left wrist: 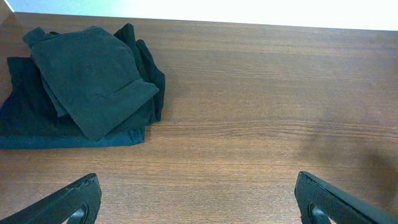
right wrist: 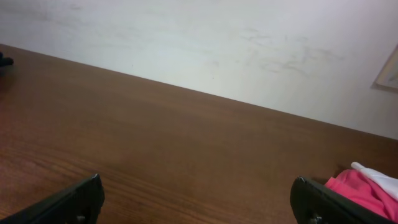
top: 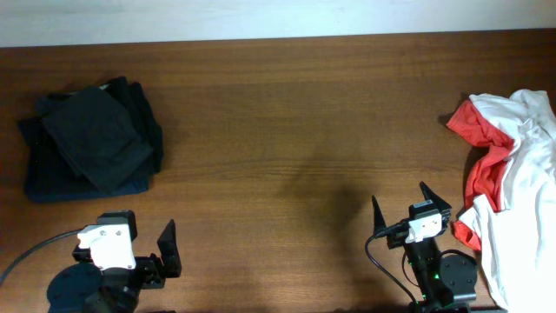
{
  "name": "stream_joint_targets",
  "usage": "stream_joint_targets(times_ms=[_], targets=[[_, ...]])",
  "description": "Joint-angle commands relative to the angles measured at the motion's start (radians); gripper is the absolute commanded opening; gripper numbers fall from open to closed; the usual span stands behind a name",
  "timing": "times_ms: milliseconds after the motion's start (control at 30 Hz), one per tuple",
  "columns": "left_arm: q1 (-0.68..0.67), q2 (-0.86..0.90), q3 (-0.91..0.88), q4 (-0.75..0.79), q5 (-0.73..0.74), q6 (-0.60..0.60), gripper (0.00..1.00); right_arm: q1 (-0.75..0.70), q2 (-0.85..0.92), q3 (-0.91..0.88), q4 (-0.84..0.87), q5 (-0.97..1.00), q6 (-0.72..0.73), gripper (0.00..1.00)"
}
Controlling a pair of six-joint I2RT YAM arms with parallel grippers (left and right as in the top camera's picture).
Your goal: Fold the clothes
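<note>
A stack of folded dark clothes lies at the table's left side; it also shows in the left wrist view. A crumpled white and red garment lies unfolded at the right edge; a red bit of it shows in the right wrist view. My left gripper is open and empty near the front edge, below the dark stack; its fingers frame bare wood in the left wrist view. My right gripper is open and empty, just left of the white and red garment; in the right wrist view nothing is between its fingers.
The brown wooden table stretches between the two piles. A pale wall stands behind the table's far edge. A black cable runs from the left arm's base.
</note>
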Motion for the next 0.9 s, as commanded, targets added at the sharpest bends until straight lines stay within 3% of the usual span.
stream_joint_targets(times_ms=[0,233,400,600,867], targets=[[0.000,-0.006,-0.002,0.001,-0.007,-0.006,0.99,-0.006,-0.008,-0.005,-0.005,-0.019,-0.006,0.99],[0.000,-0.063,-0.045,-0.016,-0.037,-0.005,0.99,-0.006,-0.008,-0.005,-0.005,-0.019,-0.006,0.99],[-0.033,-0.258,-0.303,0.068,-0.045,-0.005,0.99,-0.006,-0.008,-0.005,-0.005,-0.019,-0.006,0.99],[-0.060,-0.394,-0.574,0.375,-0.045,-0.005,0.99,-0.006,-0.008,-0.005,-0.005,-0.019,-0.006,0.99],[-0.072,-0.393,-0.858,0.984,-0.035,0.098,0.99,-0.006,-0.008,-0.005,-0.005,-0.019,-0.006,0.99]])
